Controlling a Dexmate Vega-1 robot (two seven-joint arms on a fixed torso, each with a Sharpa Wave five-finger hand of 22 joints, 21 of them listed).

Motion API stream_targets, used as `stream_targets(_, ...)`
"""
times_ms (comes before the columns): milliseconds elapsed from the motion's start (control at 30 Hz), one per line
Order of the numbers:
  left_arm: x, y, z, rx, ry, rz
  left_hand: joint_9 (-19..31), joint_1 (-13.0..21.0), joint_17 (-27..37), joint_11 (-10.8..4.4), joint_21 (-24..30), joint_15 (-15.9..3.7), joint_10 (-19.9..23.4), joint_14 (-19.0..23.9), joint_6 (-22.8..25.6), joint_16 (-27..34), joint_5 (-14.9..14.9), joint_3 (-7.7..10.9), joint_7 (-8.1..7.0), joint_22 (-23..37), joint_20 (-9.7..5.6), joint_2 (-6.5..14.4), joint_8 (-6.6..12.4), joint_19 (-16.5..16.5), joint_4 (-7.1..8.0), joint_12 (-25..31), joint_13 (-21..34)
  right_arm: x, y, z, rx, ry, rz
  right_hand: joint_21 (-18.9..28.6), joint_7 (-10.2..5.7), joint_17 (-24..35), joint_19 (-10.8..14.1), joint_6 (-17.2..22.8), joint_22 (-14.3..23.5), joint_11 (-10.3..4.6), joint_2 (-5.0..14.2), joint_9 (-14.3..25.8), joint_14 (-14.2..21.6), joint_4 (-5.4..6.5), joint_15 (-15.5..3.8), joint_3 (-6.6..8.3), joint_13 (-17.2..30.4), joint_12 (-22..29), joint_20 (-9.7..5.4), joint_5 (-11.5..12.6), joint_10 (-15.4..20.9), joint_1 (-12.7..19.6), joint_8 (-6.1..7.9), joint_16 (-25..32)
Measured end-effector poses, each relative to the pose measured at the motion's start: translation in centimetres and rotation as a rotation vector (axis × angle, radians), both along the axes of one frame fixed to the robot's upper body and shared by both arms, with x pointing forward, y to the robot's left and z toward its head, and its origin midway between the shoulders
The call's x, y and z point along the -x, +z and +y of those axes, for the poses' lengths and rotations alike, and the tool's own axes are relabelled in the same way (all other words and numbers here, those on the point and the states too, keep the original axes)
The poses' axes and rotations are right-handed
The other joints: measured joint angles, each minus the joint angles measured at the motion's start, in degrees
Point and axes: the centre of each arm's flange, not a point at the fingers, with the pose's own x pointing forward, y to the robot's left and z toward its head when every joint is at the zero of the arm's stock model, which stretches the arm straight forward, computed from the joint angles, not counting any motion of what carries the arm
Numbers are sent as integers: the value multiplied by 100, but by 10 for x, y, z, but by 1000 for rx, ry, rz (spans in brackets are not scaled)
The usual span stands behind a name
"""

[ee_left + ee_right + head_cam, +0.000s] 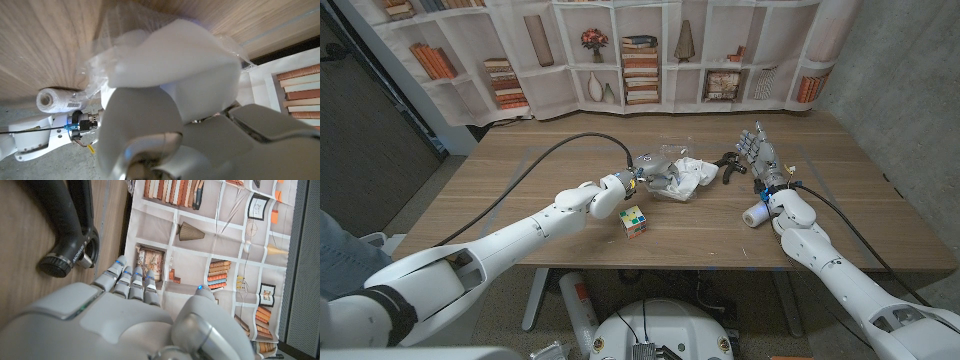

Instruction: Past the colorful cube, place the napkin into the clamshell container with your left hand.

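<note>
1. The left hand (pixel 638 177) is seen over the clamshell container (pixel 670 190), fingers grasping the white napkin (pixel 692 172), which is bunched inside the container.
2. The colorful cube (pixel 634 221) is placed at 7 o'clock from the container.
3. The right hand (pixel 760 153) is held released, fingers spread, a paper roll (pixel 755 215) near its wrist.

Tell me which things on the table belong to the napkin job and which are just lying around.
Part of the job: napkin, clamshell container, left hand.

Just lying about: colorful cube, paper roll, black tool, and the right hand, waiting open.
</note>
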Motion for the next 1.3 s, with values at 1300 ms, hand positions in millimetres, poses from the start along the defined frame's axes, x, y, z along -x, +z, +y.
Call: stream_targets(1300,12,4,3,-9,30,0,-23,-422,-196,-50,-245,131,-604,-562,-432,-43,46,-71,-184,-1,223,-93,-128,-549,164,-61,-138,6,1,0,6,-3,-5,0,-21,0,21,20,0,-21,26,0,21,0,-21,0,0,0,-21,0,20,26,0,0)
